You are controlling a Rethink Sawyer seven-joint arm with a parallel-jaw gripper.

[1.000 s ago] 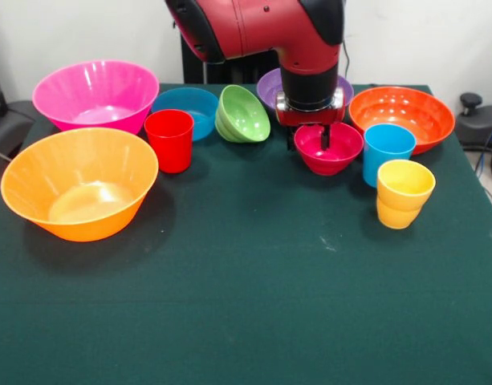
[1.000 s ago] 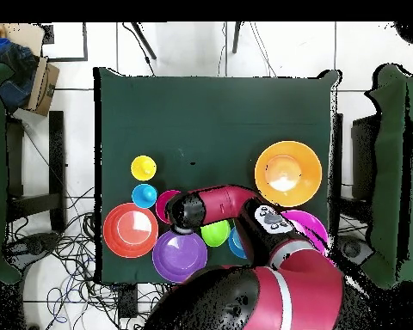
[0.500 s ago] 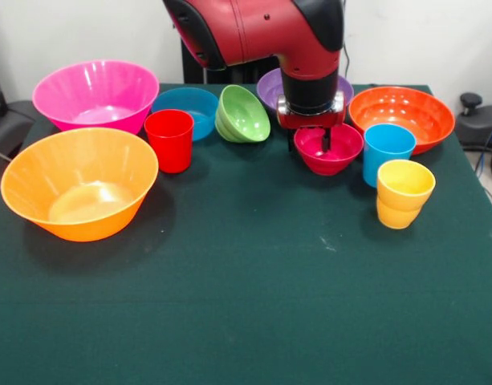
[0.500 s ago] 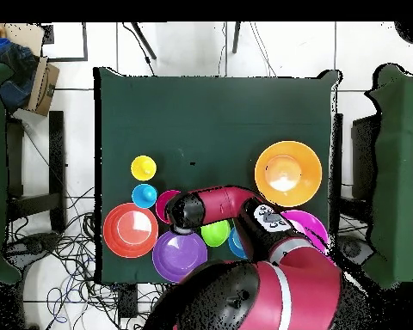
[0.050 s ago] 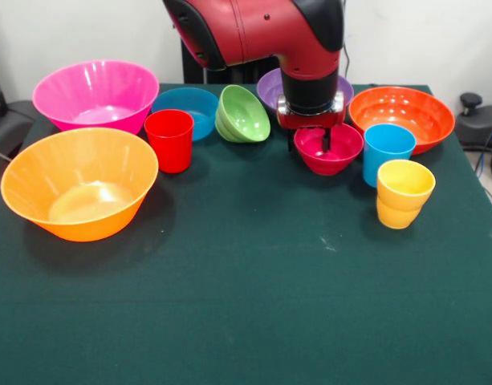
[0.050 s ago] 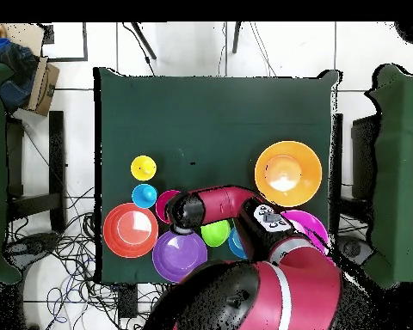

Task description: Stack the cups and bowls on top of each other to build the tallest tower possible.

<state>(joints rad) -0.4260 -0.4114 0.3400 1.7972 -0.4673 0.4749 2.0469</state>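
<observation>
From the front you see the tool straddling the crimson-pink bowl's left rim, one finger inside; overhead, the arm hides it; grip unclear

The gripper has lowered slightly.

The scene is lit evenly and brightly from above. Soft shadows are cast on the green table just beside the yellow-orange bowl and under the yellow cup. A white glare patch is seen in the yellow-orange bowl's bottom, and fainter sheen inside the pink bowl. Focus is held across the front view.
</observation>
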